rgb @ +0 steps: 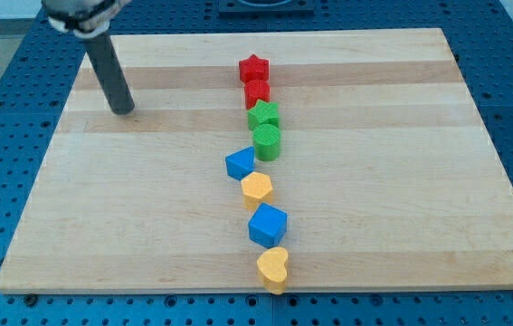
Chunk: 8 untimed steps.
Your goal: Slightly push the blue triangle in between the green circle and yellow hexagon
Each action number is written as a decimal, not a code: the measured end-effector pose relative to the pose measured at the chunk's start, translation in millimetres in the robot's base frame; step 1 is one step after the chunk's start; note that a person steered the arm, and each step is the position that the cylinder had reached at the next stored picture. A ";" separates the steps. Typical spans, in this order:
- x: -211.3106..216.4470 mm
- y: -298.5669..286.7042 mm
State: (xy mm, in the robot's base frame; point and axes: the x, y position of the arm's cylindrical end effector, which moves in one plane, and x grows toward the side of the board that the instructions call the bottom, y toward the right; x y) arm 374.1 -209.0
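The blue triangle [239, 164] lies near the board's middle, just left of a column of blocks. The green circle [267, 140] is right above it to the right, touching or almost touching it. The yellow hexagon [257, 188] is just below it to the right, touching or nearly so. My tip [124, 110] rests on the board far to the upper left, well apart from all blocks.
The column runs from top to bottom: red star [253, 68], red block [257, 91], green star [263, 115], then lower a blue cube [268, 225] and a yellow heart [273, 268] at the wooden board's [401, 181] bottom edge.
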 end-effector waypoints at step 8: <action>101.1 110.1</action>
State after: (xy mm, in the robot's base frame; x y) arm 475.2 -98.9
